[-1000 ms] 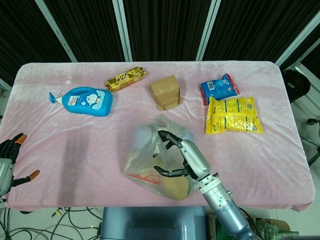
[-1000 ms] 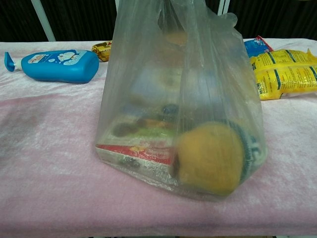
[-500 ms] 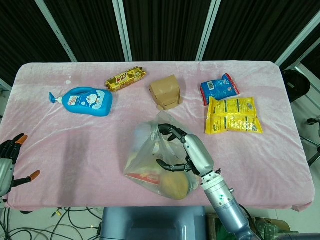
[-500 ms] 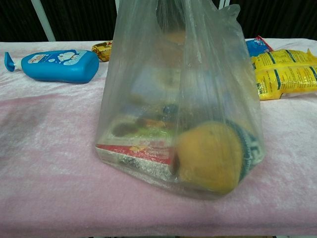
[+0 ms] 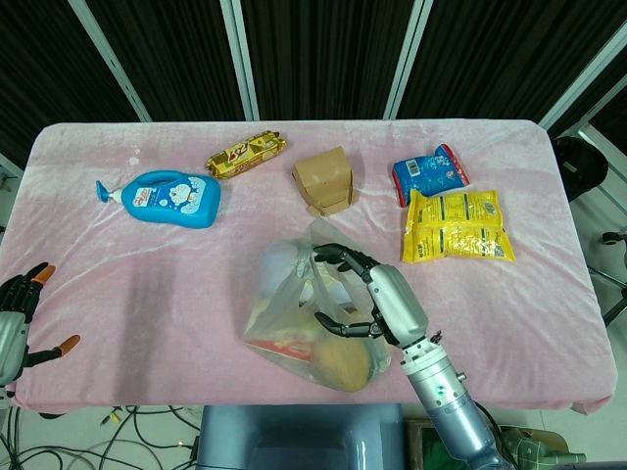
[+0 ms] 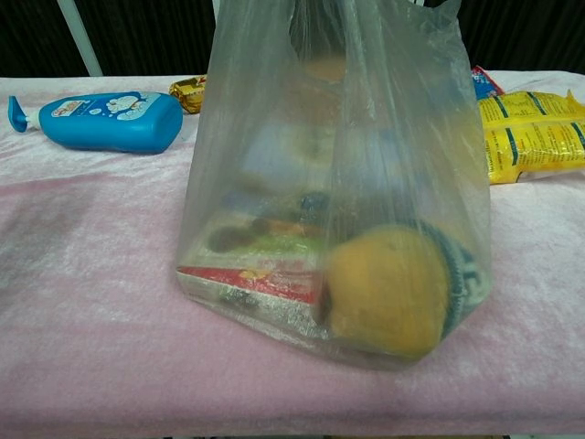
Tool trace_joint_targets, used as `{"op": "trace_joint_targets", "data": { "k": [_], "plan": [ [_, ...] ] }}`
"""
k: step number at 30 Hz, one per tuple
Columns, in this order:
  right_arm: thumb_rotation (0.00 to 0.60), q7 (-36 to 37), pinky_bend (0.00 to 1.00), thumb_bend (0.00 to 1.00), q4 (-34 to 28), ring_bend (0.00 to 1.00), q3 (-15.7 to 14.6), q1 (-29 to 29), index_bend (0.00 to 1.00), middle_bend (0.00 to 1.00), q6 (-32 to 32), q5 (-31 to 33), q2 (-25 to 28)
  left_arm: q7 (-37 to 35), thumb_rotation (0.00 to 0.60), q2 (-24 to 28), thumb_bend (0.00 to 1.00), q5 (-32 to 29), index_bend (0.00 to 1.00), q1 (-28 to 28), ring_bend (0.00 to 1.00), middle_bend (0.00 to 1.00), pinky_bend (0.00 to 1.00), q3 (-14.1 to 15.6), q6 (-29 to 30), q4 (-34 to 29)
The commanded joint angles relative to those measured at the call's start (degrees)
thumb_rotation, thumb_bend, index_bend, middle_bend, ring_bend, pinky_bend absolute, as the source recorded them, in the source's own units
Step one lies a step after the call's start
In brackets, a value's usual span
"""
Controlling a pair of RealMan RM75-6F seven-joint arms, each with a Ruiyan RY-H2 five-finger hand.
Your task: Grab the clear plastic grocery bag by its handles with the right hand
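Clear plastic grocery bag [image 5: 294, 313] sits lower centre of the head view on the pink desk [image 5: 147, 284], near the front edge, stuffed with a box and a round yellow-brown item. In the chest view it fills the frame, film pulled up taut.

Right robot hand [image 5: 367, 299] is at the bag's top right, fingers curled into the gathered plastic, thumb below. It doesn't look clamped on the handles yet, though the film hides the actual contact.

Left robot hand [image 5: 20, 313] is at the lower left edge, fingers apart, holding nothing.

Step, as I judge it: still reaching for the handles, grasp not yet closing. The next move calls for a firm close on both handle loops, then a straight lift, watching for a loop slipping free.
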Motion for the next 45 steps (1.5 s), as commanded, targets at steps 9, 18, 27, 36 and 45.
{"op": "trace_joint_targets", "data": {
  "k": [9,18,27,36,45],
  "plan": [
    [0.600,1.06,0.32,0.20,0.00,0.27,-1.19,0.06,0.23,0.27,-1.36,-3.21,0.94,-0.04,0.600,0.05,0.00,-0.02,0.05,-0.03,0.08,0.04,0.09,0.05,-0.17,-0.16],
    [0.600,2.53,0.38,0.21,0.00,0.29,-3.06,-0.48,0.24,0.29,-1.70,-4.77,0.04,-0.18,0.600,0.13,0.00,-0.14,0.05,-0.04,0.08,0.04,0.09,0.04,-0.31,-0.25],
    [0.600,6.85,0.41,0.22,0.00,0.29,-2.26,0.77,0.24,0.29,-4.97,-0.43,-0.07,-0.36,0.600,0.28,0.00,-0.49,0.06,0.00,0.08,0.04,0.09,0.00,-0.51,-0.54],
    [0.600,22.19,0.41,0.21,0.00,0.29,3.04,3.99,0.24,0.29,-16.26,7.51,3.45,-0.31,0.600,0.30,0.00,-0.69,0.06,-0.01,0.08,0.04,0.09,0.01,-0.74,-0.74],
    [0.600,36.34,0.40,0.21,0.00,0.29,13.18,11.05,0.24,0.28,-32.56,23.67,13.61,-0.60,0.600,0.48,0.00,-0.87,0.06,0.02,0.08,0.04,0.09,-0.05,-0.82,-0.90]
  ]
}}
